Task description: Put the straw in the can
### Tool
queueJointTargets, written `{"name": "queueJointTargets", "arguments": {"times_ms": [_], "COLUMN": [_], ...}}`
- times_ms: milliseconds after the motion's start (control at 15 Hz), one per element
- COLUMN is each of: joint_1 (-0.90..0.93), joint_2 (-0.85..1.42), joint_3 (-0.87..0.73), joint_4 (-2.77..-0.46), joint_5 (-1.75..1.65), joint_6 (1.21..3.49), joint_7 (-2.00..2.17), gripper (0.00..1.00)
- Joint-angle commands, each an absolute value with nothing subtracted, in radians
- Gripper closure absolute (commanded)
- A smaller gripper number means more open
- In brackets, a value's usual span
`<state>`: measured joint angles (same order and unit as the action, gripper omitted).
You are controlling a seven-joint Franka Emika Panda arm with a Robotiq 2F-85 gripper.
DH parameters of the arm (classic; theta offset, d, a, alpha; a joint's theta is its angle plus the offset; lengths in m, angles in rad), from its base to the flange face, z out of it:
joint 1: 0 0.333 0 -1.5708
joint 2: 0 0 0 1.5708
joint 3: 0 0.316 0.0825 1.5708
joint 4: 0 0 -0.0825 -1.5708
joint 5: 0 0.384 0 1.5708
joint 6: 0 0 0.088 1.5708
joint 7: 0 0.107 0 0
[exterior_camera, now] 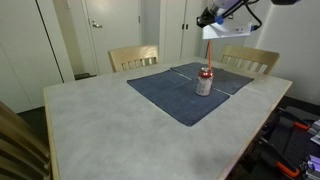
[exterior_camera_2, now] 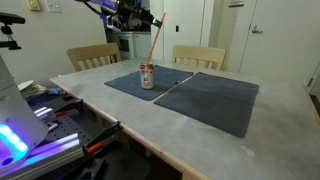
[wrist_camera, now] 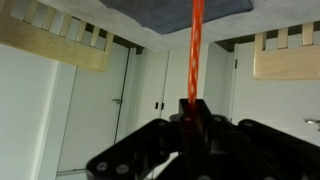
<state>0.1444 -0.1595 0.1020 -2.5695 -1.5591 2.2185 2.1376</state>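
Observation:
The can (exterior_camera: 204,81) is silver with a red band and top and stands upright on a dark blue placemat (exterior_camera: 165,95); it also shows in an exterior view (exterior_camera_2: 147,76). My gripper (exterior_camera: 211,29) hangs high above the can and is shut on the upper end of the red straw (exterior_camera: 210,50). The straw slants down toward the can's top in both exterior views (exterior_camera_2: 154,47); whether its tip is inside the can is too small to tell. In the wrist view the straw (wrist_camera: 195,45) runs up from between the shut jaws (wrist_camera: 192,112).
A grey table (exterior_camera: 110,125) holds two dark placemats (exterior_camera_2: 215,95). Two wooden chairs (exterior_camera: 134,57) (exterior_camera: 250,60) stand at the far side, with white doors behind. Equipment and cables (exterior_camera_2: 60,120) lie beside the table.

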Motion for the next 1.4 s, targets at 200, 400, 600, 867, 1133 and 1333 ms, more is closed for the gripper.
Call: {"name": "queueJointTargets", "arguments": {"times_ms": [200,400,600,867,1133,1333], "joint_1": [0.152,0.154,0.157,0.158,0.158,0.158], "joint_2": [-0.116,-0.113,-0.110,-0.110,-0.111,-0.113], "joint_3": [0.111,0.113,0.117,0.123,0.124,0.125], "joint_4": [-2.550,-2.551,-2.552,-2.552,-2.552,-2.551], "joint_5": [-1.543,-1.543,-1.542,-1.538,-1.536,-1.535], "joint_6": [2.210,2.209,2.207,2.205,2.203,2.204], "joint_7": [2.127,2.127,2.125,2.122,2.121,2.120], "gripper": [0.98,0.98,0.98,0.60,0.31,0.09]}}
